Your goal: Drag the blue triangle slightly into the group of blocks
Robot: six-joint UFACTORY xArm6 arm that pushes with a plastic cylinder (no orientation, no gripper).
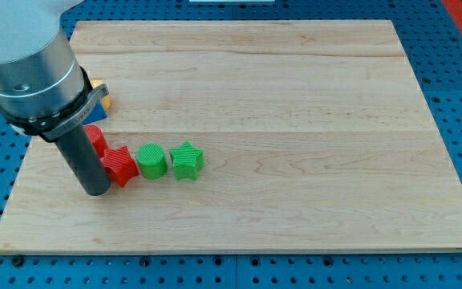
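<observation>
The arm's visible end section is a broad cylindrical housing (30, 68), silver-grey with a brushed metallic sheen, paler towards the view's top left. A narrow dark band runs around its lower edge, above a light grey flange. Beneath the flange a small bracket-like edge projects on the view's right side. A straight, thick, matte black rod (83, 160) extends from the flange; my tip (96, 193) is its blunt, rounded-flat end. No cables or markings can be made out.
</observation>
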